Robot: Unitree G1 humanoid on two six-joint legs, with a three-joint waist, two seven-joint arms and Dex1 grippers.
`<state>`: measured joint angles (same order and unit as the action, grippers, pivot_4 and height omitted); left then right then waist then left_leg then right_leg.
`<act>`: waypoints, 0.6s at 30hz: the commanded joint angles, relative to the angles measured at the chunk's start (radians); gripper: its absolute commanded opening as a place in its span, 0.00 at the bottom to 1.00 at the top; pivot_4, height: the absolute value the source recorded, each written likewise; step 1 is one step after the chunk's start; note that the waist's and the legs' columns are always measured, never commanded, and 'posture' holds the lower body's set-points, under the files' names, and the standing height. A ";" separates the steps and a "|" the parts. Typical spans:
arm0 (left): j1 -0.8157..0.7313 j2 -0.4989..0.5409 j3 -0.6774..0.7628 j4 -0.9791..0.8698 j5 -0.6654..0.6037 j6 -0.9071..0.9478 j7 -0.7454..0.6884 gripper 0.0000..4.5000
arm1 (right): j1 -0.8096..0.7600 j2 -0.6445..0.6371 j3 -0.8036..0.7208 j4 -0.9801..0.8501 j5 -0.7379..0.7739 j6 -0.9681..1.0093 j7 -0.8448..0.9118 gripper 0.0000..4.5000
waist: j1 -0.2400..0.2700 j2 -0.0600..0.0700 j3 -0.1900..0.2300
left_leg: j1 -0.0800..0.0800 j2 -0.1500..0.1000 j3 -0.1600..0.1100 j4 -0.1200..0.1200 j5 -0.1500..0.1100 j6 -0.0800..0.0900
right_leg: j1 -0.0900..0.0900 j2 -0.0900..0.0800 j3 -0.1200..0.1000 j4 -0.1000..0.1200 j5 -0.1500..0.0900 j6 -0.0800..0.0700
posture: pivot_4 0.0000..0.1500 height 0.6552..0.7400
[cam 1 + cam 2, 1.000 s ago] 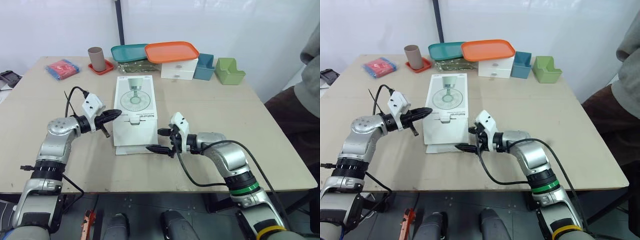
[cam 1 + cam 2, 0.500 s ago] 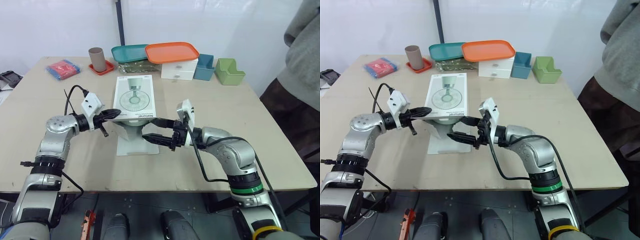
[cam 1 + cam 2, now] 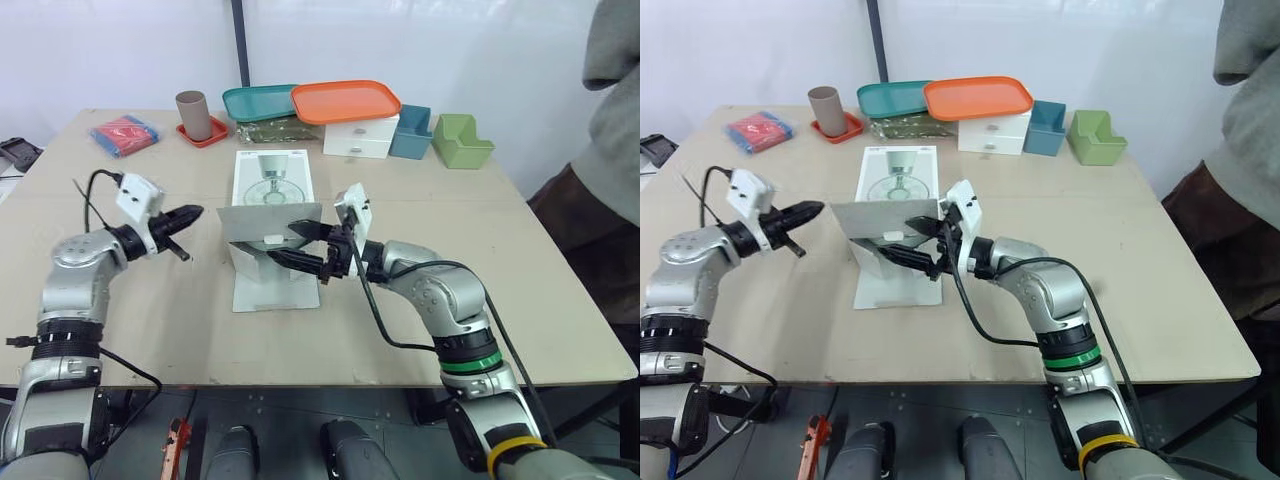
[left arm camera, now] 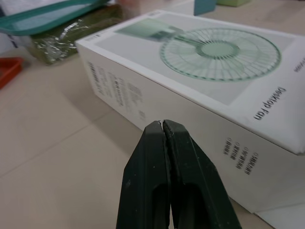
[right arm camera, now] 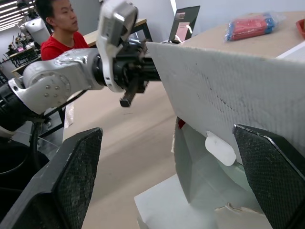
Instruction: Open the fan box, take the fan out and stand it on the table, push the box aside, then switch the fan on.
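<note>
Left eye view shows the opening step in hand: the box (image 3: 272,180) lies on the surface (image 3: 420,310), its near flap (image 3: 262,221) raised by the right pincer (image 3: 283,241), fingers spread wide. The left pincer (image 3: 196,211), pinched closed, waits beside it. The fan, presumably inside, needs reaching next.

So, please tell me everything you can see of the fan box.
The fan box is white cardboard, printed with a green desktop fan. It lies flat on the table. Its near end is open: one flap stands up behind the open fingers of the right gripper; another lies on the table.
</note>
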<state>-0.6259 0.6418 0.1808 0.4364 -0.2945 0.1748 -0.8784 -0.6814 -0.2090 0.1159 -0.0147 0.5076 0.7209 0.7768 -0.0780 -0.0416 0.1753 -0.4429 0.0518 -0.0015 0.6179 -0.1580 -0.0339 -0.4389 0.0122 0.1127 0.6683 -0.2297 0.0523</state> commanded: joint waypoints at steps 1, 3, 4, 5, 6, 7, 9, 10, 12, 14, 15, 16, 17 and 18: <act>0.031 0.015 0.025 -0.083 -0.021 0.018 0.008 0.03 | -0.027 0.011 -0.008 0.004 -0.005 -0.023 -0.016 1.00 | 0.001 0.000 0.000 | 0.000 0.000 0.000 0.000 0.000 0.000 | 0.000 0.000 0.000 0.000 0.000 0.000 | 1.00 1.00; 0.038 0.014 0.028 -0.104 -0.026 0.028 0.009 0.03 | -0.029 0.015 -0.009 0.013 -0.008 -0.022 -0.023 1.00 | 0.001 0.000 0.000 | 0.000 0.000 0.000 0.000 0.000 0.000 | 0.000 0.000 0.000 0.000 0.000 0.000 | 1.00 1.00; 0.040 0.013 0.030 -0.112 -0.027 0.032 0.010 0.03 | -0.030 0.016 -0.010 0.015 -0.008 -0.020 -0.026 1.00 | 0.001 0.000 0.000 | 0.000 0.000 0.000 0.000 0.000 0.000 | 0.000 0.000 0.000 0.000 0.000 0.000 | 1.00 1.00; 0.041 0.010 0.030 -0.130 -0.037 0.043 0.010 0.03 | -0.032 0.016 -0.008 0.022 -0.013 -0.020 -0.030 1.00 | 0.001 0.000 0.000 | 0.000 0.000 0.000 0.000 0.000 0.000 | 0.000 0.000 0.000 0.000 0.000 0.000 | 1.00 1.00; 0.043 0.009 0.031 -0.143 -0.044 0.052 0.009 0.03 | -0.033 0.017 -0.007 0.026 -0.017 -0.021 -0.033 1.00 | 0.001 0.000 0.000 | 0.000 0.000 0.000 0.000 0.000 0.000 | 0.000 0.000 0.000 0.000 0.000 0.000 | 1.00 1.00; 0.041 0.005 0.028 -0.159 -0.049 0.062 0.011 0.03 | -0.037 0.019 -0.008 0.038 -0.022 -0.020 -0.041 1.00 | 0.001 0.000 0.000 | 0.000 0.000 0.000 0.000 0.000 0.000 | 0.000 0.000 0.000 0.000 0.000 0.000 | 1.00 1.00; 0.032 -0.006 0.017 -0.200 -0.063 0.081 0.008 0.03 | -0.052 0.029 -0.019 0.075 -0.038 -0.007 -0.080 1.00 | 0.001 0.000 0.000 | 0.000 0.000 0.000 0.000 0.000 0.000 | 0.000 0.000 0.000 0.000 0.000 0.000 | 1.00 1.00; 0.025 -0.012 0.013 -0.213 -0.069 0.086 0.009 0.03 | -0.057 0.033 -0.023 0.089 -0.044 -0.003 -0.096 1.00 | 0.001 0.000 0.000 | 0.000 0.000 0.000 0.000 0.000 0.000 | 0.000 0.000 0.000 0.000 0.000 0.000 | 1.00 1.00; 0.014 -0.021 0.005 -0.229 -0.075 0.096 0.009 0.03 | -0.060 0.037 -0.026 0.100 -0.050 0.000 -0.112 1.00 | 0.001 0.000 0.000 | 0.000 0.000 0.000 0.000 0.000 0.000 | 0.000 0.000 0.000 0.000 0.001 0.000 | 1.00 1.00; 0.002 -0.032 -0.006 -0.244 -0.082 0.107 -0.001 0.03 | -0.061 0.036 -0.024 0.102 -0.052 0.008 -0.123 1.00 | 0.001 0.000 0.000 | 0.000 0.000 0.000 0.000 0.000 0.000 | 0.000 0.000 -0.001 0.000 0.001 0.000 | 1.00 1.00; -0.006 -0.038 -0.013 -0.251 -0.086 0.112 -0.007 0.03 | -0.060 0.035 -0.024 0.102 -0.053 0.009 -0.126 1.00 | 0.001 0.000 0.000 | 0.000 0.000 0.000 0.000 0.000 0.000 | 0.000 0.000 -0.001 0.000 0.000 0.000 | 1.00 1.00; -0.012 -0.044 -0.021 -0.255 -0.088 0.116 -0.010 0.03 | -0.059 0.035 -0.023 0.102 -0.054 0.010 -0.128 1.00 | 0.001 0.000 0.000 | 0.000 0.000 0.000 0.000 0.000 0.000 | 0.000 0.000 -0.001 0.000 0.000 0.000 | 1.00 1.00; -0.018 -0.050 -0.029 -0.257 -0.087 0.116 -0.013 0.03 | -0.058 0.034 -0.021 0.102 -0.057 0.010 -0.130 1.00 | 0.001 0.000 0.000 | 0.000 0.000 0.000 0.000 0.000 0.000 | 0.001 0.000 -0.001 0.000 0.000 0.000 | 1.00 1.00; -0.023 -0.057 -0.038 -0.258 -0.088 0.118 -0.016 0.03 | -0.056 0.032 -0.020 0.101 -0.059 0.010 -0.132 1.00 | 0.001 0.000 0.000 | 0.000 0.000 0.000 0.000 0.000 0.000 | 0.001 0.000 -0.001 0.000 0.000 0.000 | 1.00 1.00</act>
<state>-0.6154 0.5885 0.1500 0.2182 -0.3686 0.2927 -0.8839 -0.7253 -0.1740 0.1089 0.0949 0.4518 0.7282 0.6511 -0.0769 -0.0417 0.1753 -0.4430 0.0517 -0.0020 0.6182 -0.1582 -0.0342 -0.4382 0.0121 0.1121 0.6682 -0.2295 0.0523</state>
